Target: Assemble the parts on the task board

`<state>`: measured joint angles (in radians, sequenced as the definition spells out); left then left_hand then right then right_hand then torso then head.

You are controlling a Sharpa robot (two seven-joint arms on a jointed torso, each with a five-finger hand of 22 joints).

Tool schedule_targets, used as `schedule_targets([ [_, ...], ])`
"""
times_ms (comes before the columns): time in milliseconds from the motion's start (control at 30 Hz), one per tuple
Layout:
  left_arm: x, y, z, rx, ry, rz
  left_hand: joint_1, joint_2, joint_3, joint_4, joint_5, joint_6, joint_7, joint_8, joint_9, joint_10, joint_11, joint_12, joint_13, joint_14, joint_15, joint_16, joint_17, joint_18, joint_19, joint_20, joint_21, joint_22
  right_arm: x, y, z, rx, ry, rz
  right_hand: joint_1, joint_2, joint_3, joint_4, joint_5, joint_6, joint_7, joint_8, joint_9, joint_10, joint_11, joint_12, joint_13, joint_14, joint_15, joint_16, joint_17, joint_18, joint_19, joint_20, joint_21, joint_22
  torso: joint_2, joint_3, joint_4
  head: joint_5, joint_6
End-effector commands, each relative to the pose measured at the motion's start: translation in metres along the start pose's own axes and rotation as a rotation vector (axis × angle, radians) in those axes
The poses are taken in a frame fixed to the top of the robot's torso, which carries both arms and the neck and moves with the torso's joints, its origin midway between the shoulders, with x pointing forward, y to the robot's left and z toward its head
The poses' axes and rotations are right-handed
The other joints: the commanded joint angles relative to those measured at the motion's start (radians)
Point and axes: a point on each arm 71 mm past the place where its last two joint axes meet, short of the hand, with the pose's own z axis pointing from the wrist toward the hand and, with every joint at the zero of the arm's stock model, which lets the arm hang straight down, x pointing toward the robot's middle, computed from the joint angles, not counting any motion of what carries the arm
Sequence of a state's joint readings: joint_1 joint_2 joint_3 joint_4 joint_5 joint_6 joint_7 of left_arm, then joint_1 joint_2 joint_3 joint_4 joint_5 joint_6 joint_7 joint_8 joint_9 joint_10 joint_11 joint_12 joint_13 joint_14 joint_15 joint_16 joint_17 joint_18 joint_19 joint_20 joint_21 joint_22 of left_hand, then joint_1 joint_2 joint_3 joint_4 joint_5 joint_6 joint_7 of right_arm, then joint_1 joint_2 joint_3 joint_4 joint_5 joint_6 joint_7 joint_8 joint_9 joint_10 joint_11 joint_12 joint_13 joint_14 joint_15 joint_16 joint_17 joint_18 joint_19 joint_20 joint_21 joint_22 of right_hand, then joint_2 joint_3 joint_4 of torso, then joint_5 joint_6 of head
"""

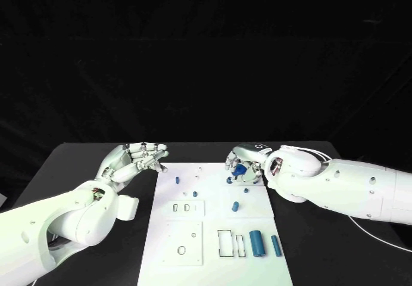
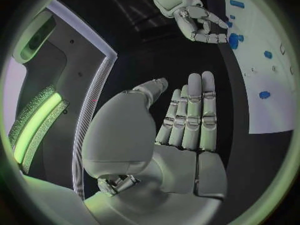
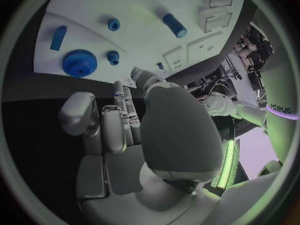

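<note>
- Black table point(image 1: 86, 161) is carrying the white board point(image 1: 219, 226) at its middle.
- Left hand point(image 1: 133, 159) is hovering just off the board's far left corner, fingers loosely curled together, gripping nothing.
- Right hand point(image 1: 244, 162) is hanging over the board's far end, fingers loosely curled, apparently not gripping the blue gear point(image 3: 79, 63) lying on the board beneath them.
- Blue pins point(image 1: 234, 207) and cylinders point(image 1: 256, 243) are lying scattered along the board.
</note>
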<state>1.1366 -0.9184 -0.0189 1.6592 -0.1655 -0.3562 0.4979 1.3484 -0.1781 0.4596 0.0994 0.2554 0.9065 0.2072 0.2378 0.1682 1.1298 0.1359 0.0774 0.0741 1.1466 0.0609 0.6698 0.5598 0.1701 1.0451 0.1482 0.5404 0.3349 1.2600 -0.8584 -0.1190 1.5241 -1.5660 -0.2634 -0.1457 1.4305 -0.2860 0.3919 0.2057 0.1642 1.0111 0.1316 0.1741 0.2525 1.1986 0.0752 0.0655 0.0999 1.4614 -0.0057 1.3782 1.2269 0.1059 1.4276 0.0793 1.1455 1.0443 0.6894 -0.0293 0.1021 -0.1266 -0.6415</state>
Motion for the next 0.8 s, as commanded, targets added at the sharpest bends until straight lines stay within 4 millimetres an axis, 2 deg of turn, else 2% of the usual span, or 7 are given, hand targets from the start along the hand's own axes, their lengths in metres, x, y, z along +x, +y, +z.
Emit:
schedule_targets([
  [33,0.004,-0.003,0.000,0.002,0.034,-0.011,-0.005,-0.007,0.006,0.002,0.000,0.006,0.000,-0.005,0.001,0.009,0.001,-0.005,0.001,-0.009,-0.001,0.010,0.004,0.006,-0.008,0.000,0.010,0.005,0.003,-0.003,0.001,0.032,0.037,-0.075,0.009,-0.003,-0.002,0.008,0.011,-0.002,-0.005,0.005,0.003,-0.010,0.000,-0.002,0.002,0.056,0.001,0.006,0.005,-0.018,0.004,0.002,0.022,0.025,0.008,-0.0023,0.0056,-0.007,-0.001],
  [300,0.000,-0.004,-0.001,-0.002,0.025,-0.011,-0.006,-0.007,0.008,0.004,0.000,0.006,0.000,-0.006,0.002,0.009,0.000,-0.006,0.002,-0.009,-0.002,0.028,0.013,0.006,-0.015,0.001,0.028,0.018,0.004,-0.004,0.004,0.054,0.024,-0.097,0.015,0.001,-0.002,0.013,0.022,-0.002,-0.007,0.007,0.008,-0.017,0.001,-0.002,0.003,0.056,0.001,0.016,0.015,-0.026,0.015,0.005,0.072,0.085,0.016,-0.0024,0.0116,-0.010,-0.006],
  [533,-0.001,-0.005,-0.001,-0.002,0.024,-0.010,-0.006,-0.007,0.009,0.005,0.000,0.007,0.000,-0.005,0.003,0.010,0.000,-0.006,0.002,-0.010,-0.002,0.033,0.015,0.007,-0.017,0.001,0.033,0.022,0.008,-0.005,0.006,0.062,0.026,-0.103,0.021,0.007,0.007,0.018,0.027,-0.001,-0.008,0.008,0.011,-0.017,0.001,-0.001,0.005,0.056,0.000,0.021,0.020,-0.029,0.018,0.006,0.090,0.106,0.023,-0.0041,0.0203,-0.013,-0.013],
  [800,-0.002,-0.004,0.000,-0.005,0.020,-0.012,-0.007,-0.007,0.009,0.005,0.001,0.007,-0.001,-0.005,0.003,0.010,0.000,-0.006,0.002,-0.011,-0.002,0.034,0.016,0.007,-0.018,0.001,0.034,0.023,0.015,-0.007,0.009,0.069,0.045,-0.101,0.023,0.007,0.016,0.023,0.028,0.000,-0.007,0.009,0.016,-0.015,0.000,-0.001,0.006,0.057,-0.001,0.027,0.024,-0.037,0.032,0.008,0.136,0.161,0.032,-0.0066,0.0237,-0.020,-0.016],
])
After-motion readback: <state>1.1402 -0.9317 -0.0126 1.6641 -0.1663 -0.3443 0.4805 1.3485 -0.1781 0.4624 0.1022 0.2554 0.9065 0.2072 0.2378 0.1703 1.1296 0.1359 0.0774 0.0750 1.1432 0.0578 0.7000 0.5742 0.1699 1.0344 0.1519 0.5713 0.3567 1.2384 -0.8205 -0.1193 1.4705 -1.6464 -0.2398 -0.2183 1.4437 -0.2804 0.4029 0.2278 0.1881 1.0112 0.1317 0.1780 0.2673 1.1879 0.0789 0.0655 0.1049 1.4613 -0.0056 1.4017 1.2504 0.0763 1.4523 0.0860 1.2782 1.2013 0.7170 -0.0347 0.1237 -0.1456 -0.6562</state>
